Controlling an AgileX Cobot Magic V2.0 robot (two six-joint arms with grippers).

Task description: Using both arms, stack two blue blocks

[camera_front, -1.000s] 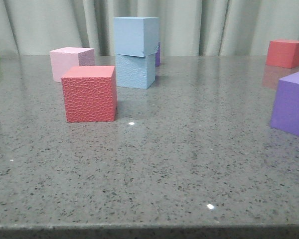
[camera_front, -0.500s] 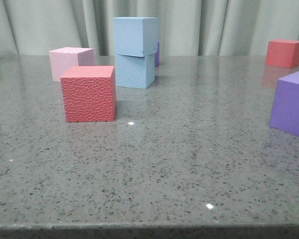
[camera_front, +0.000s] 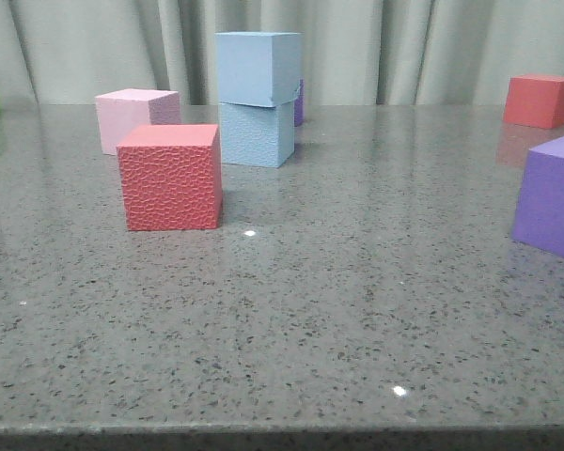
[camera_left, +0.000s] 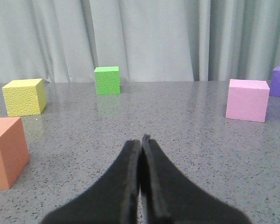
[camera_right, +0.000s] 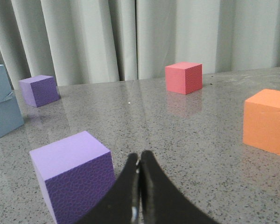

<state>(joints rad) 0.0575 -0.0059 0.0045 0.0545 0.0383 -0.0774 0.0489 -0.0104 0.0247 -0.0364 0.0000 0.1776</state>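
- The smooth blue block (camera_front: 257,68) is a pale sky-blue cube that sits on top of the other blue one, turned slightly so its right edge overhangs.
- The pebbly blue block (camera_front: 255,133) is the same pale blue with a bumpy skin. It stands flat on the grey speckled bench (camera_front: 357,310) toward the back, left of centre.
- In the right wrist view the stacked pair shows only partly at the frame's edge.
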